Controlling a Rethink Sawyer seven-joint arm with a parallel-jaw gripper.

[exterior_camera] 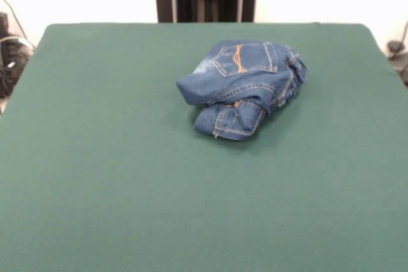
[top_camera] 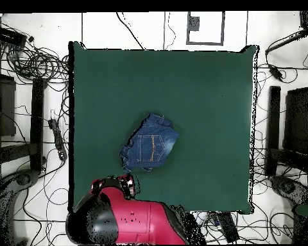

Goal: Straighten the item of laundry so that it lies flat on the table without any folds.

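Jeans [exterior_camera: 245,87] sit bunched in a folded heap right of centre on the table [exterior_camera: 102,176], back pocket up. I judge the denim soft but thick, so I'd take the loose hem at the heap's lower edge. Gripper state I cannot tell; only the arm [top_camera: 128,218] shows, low in the overhead frame.

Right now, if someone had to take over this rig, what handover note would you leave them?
Gripper: no fingers can be made out in either view. The overhead view shows only the red arm, drawn back at the table's edge on the robot's side; open or shut cannot be told.
Jeans: bunched in a folded heap on the green table, back pocket with orange stitching facing up, a leg tucked underneath. Nothing is touching them.
Done: nothing yet; the jeans are not flat.
Left: grasp the jeans, pull the legs out and spread them until they lie flat with no folds.
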